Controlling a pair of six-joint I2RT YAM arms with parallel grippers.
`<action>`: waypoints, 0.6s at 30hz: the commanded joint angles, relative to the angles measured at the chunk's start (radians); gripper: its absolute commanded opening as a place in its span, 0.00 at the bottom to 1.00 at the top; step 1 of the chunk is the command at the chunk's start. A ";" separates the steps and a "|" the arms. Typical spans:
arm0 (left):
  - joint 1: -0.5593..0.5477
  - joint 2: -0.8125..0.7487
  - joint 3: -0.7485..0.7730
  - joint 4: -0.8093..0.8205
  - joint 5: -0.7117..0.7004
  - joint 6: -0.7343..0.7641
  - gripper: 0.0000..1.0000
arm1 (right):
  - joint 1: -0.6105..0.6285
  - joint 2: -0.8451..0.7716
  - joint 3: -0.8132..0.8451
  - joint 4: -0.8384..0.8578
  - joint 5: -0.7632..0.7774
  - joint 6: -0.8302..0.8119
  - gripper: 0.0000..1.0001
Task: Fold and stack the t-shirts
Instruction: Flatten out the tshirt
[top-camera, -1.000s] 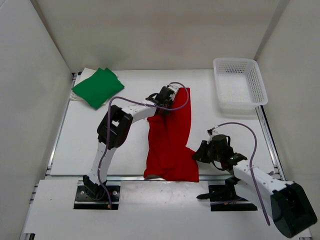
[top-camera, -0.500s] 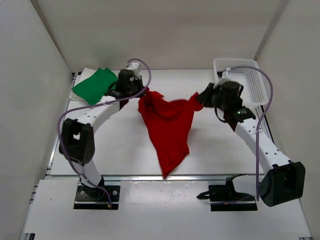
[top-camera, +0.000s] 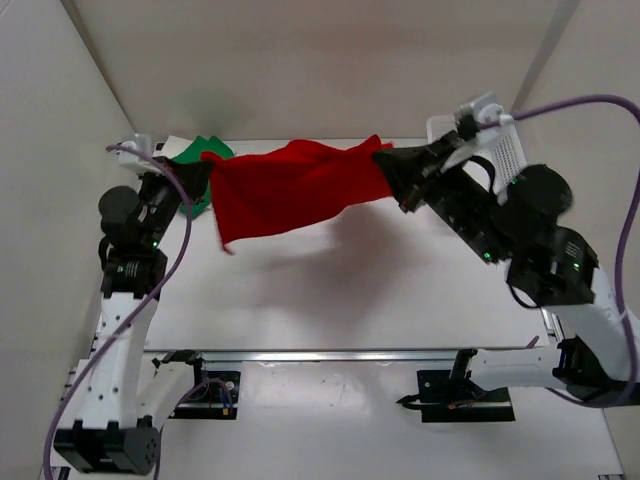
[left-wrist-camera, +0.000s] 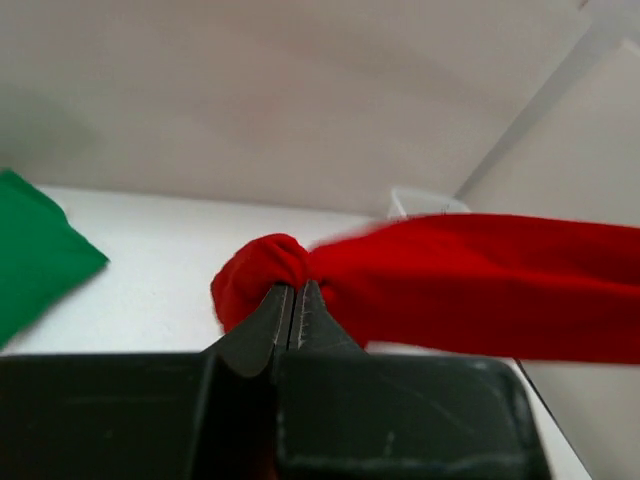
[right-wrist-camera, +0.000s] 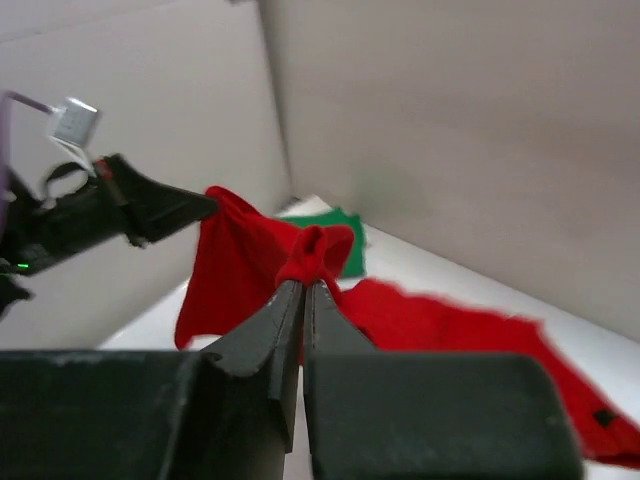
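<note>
The red t-shirt (top-camera: 290, 185) hangs stretched in the air high above the table, held at both ends. My left gripper (top-camera: 205, 172) is shut on its left end, also seen bunched in the left wrist view (left-wrist-camera: 262, 272). My right gripper (top-camera: 385, 165) is shut on its right end, also seen bunched in the right wrist view (right-wrist-camera: 315, 250). The green t-shirt (top-camera: 200, 165) lies folded at the far left corner, mostly behind the left arm and red cloth; it also shows in the left wrist view (left-wrist-camera: 35, 255) and the right wrist view (right-wrist-camera: 335, 240). The cream-white shirt is partly in view under the green t-shirt.
A white mesh basket (top-camera: 505, 150) stands at the far right, partly hidden by the right arm. White walls enclose the table (top-camera: 330, 290) at the back and both sides. The arm bases stand at the near edge.
Both arms have risen and spread apart, lifting the red t-shirt off the table and pulling it out sideways into a stretched band in the air.
</note>
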 joint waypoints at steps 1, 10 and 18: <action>0.040 -0.076 -0.057 -0.009 0.029 0.001 0.00 | 0.283 -0.030 0.060 0.096 0.419 -0.260 0.00; -0.006 -0.185 -0.221 -0.054 -0.030 0.015 0.00 | 0.039 0.060 0.095 0.141 0.269 -0.354 0.00; -0.005 -0.169 -0.344 0.012 -0.076 -0.046 0.00 | -0.806 0.411 -0.025 0.210 -0.653 0.069 0.00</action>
